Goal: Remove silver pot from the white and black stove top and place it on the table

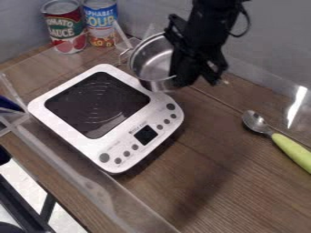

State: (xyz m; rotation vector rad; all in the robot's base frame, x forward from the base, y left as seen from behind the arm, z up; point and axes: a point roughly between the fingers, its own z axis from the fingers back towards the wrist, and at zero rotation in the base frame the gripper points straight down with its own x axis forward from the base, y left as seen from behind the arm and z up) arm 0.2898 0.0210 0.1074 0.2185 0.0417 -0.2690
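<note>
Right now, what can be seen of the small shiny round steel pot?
The small shiny round steel pot looks empty and is tilted, mouth toward the camera. It hangs from the black gripper, shut on its right rim, over the back corner of the flat white and black stove top. Nothing else seems to touch it; its handles are too blurred to tell.
</note>
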